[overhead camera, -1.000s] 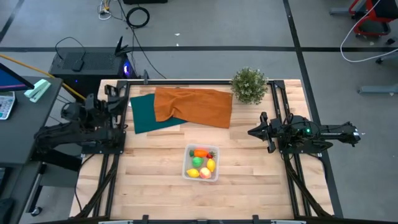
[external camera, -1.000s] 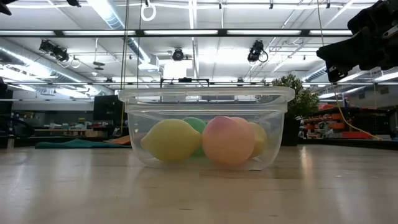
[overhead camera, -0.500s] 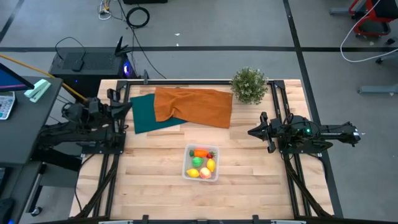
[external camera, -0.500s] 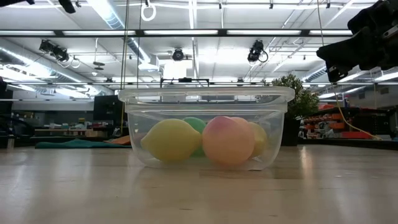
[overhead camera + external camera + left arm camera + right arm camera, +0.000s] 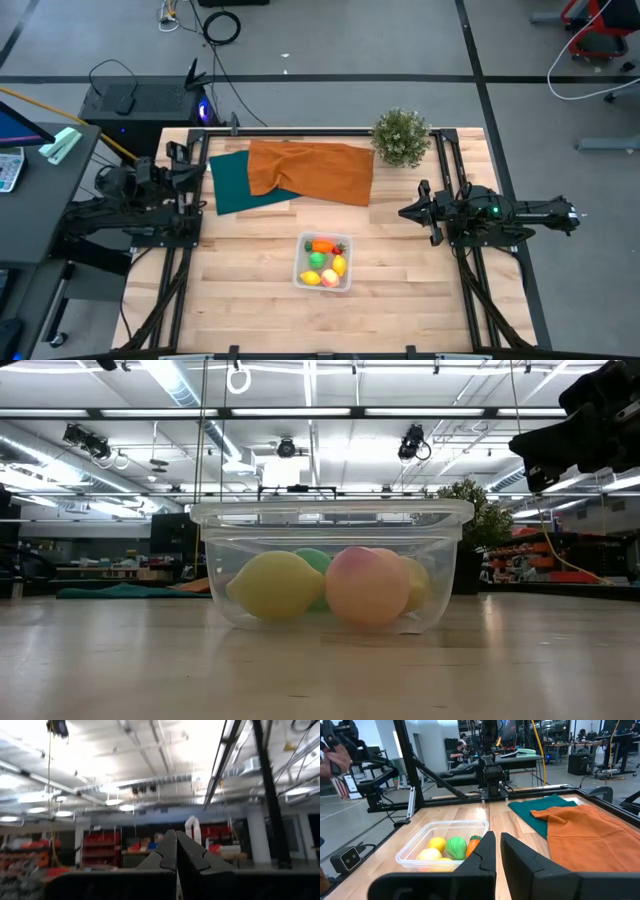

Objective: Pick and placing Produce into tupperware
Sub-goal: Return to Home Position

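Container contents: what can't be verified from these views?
- Low view: carrot and strawberry, hidden behind the lemon and pink fruit in the container.
- Right wrist view: container's near side, covered by the right gripper.
- Left wrist view: left gripper faces the ceiling, no table.

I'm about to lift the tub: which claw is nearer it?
Right. The right claw sits off the tub's right, slightly behind; the left claw is much farther, off its left.

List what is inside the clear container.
From above: a carrot, strawberry, green fruit, two lemons and a pinkish apple. From table level, the front lemon and apple hide the carrot and strawberry.
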Action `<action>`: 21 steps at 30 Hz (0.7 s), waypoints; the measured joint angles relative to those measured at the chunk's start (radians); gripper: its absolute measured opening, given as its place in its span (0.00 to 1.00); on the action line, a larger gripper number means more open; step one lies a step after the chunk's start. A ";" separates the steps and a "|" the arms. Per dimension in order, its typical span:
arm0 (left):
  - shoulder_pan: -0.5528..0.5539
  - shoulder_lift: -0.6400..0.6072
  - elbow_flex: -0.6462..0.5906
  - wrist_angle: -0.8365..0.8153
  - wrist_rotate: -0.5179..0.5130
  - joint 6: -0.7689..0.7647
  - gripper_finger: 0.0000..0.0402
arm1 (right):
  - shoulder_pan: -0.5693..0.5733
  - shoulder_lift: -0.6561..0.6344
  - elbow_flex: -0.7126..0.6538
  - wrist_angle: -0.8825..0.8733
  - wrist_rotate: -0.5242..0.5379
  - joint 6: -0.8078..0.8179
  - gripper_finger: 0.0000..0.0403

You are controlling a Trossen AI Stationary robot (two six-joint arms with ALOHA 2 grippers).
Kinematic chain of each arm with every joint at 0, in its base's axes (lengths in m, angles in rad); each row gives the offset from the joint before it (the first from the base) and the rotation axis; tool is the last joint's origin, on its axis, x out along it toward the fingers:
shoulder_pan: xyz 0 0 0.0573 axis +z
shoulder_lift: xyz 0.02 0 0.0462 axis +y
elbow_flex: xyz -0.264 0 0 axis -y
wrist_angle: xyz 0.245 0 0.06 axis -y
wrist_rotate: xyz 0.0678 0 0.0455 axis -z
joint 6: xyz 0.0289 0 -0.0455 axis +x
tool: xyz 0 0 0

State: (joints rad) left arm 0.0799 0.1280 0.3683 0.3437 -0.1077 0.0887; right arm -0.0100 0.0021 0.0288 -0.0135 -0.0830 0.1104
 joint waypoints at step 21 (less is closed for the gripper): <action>0.000 0.000 0.000 0.391 0.087 0.105 0.01 | 0.000 0.000 0.000 0.000 0.000 0.000 0.00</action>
State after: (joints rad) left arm 0.0799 0.1280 0.3683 0.7352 -0.0209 0.1941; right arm -0.0097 0.0021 0.0288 -0.0135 -0.0833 0.1104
